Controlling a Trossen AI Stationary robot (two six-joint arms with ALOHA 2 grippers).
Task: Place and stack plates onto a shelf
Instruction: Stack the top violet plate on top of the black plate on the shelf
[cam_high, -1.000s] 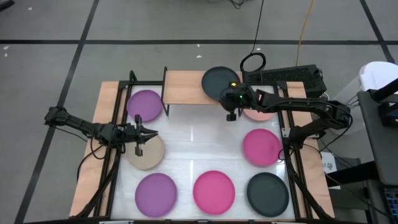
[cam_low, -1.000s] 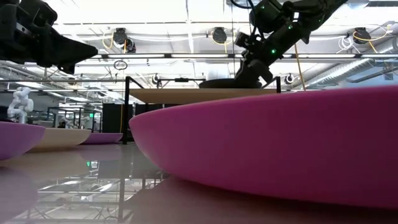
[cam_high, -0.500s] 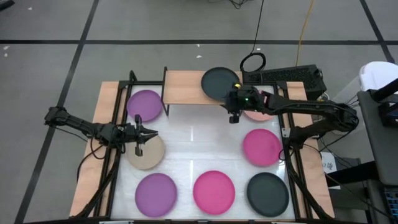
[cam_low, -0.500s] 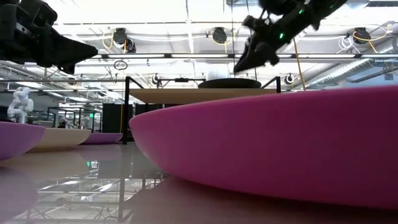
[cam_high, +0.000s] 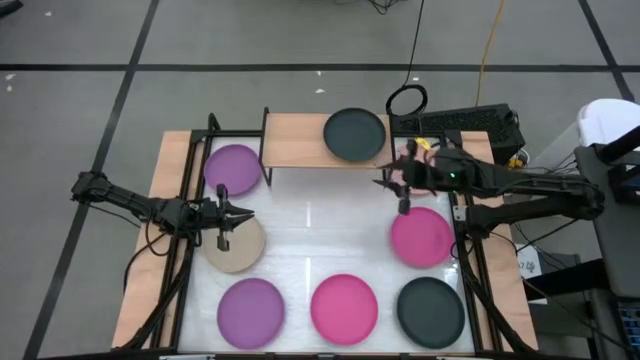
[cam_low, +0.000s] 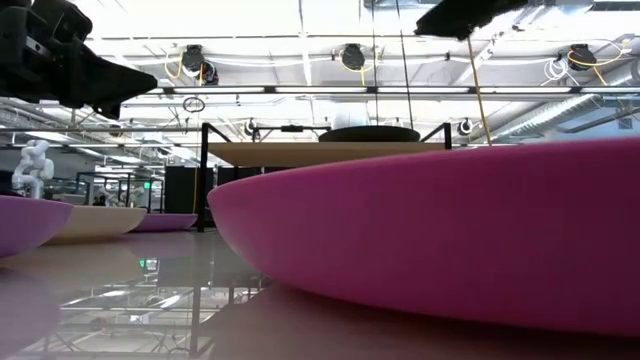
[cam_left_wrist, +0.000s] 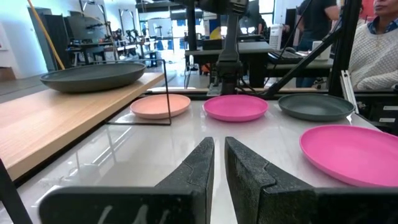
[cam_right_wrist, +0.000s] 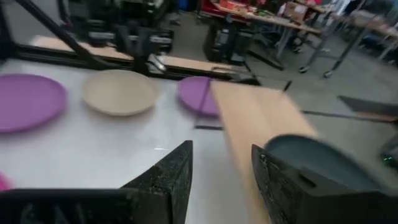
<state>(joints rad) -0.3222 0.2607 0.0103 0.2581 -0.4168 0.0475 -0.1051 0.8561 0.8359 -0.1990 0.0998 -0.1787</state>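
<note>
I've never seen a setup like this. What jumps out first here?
Bright round plates dot the white table, the magenta plate at the near edge boldest. One dark grey plate sits alone on the wooden shelf. The right tool hovers open beside the shelf; the left tool waits over the beige plate.

A: Shelf (cam_high: 300, 140)?
B: Light wooden top board, smooth, faint grain; thin black metal legs.

A: Plates?
B: Matt, smooth throughout. Dark grey plate (cam_high: 354, 134) on the board, dull sheen at its rim; beige plate (cam_right_wrist: 120, 91) beyond the right gripper's fingers (cam_right_wrist: 166, 177); magenta plate (cam_left_wrist: 236, 106) ahead of the left gripper's fingers (cam_left_wrist: 198, 165).

A: Table (cam_high: 320, 230)?
B: White top, glossy, mirroring lights and plates.

A: The fingers themselves?
B: Dark, rough, grainy plastic-like surface.
</note>
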